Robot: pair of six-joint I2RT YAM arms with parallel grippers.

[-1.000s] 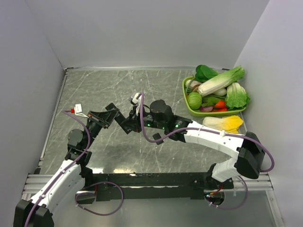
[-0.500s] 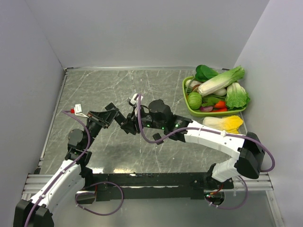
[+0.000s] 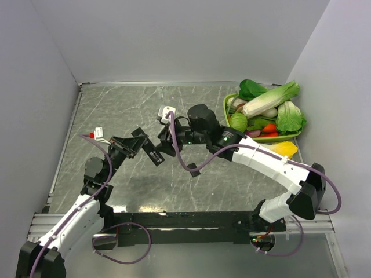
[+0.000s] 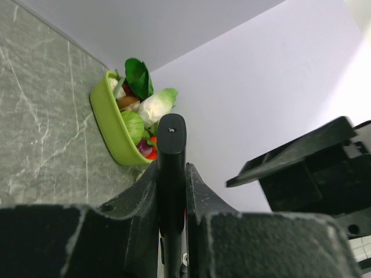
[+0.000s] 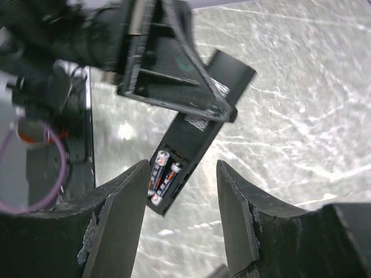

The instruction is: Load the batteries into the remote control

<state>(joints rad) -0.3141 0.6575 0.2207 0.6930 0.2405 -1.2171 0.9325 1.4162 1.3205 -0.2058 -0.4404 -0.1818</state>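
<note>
Clamping: left gripper point(image 4: 171, 200) is pinched tight on the remote control point(image 5: 194, 136), held above the bench point(image 5: 290, 87)
Batteries point(image 5: 163, 175): two, lying side by side in the remote's uncovered compartment (orange bands showing)
Right gripper point(image 5: 182, 168): jaws apart, gripping nothing, hanging just beside the compartment end
Vegetable basket point(image 3: 227, 119): far right, well apart

No legible writing
The batteries point(image 5: 158, 171) seated in the remote control point(image 5: 192, 139) carry orange-and-white label print, too small and blurred to read.
</note>
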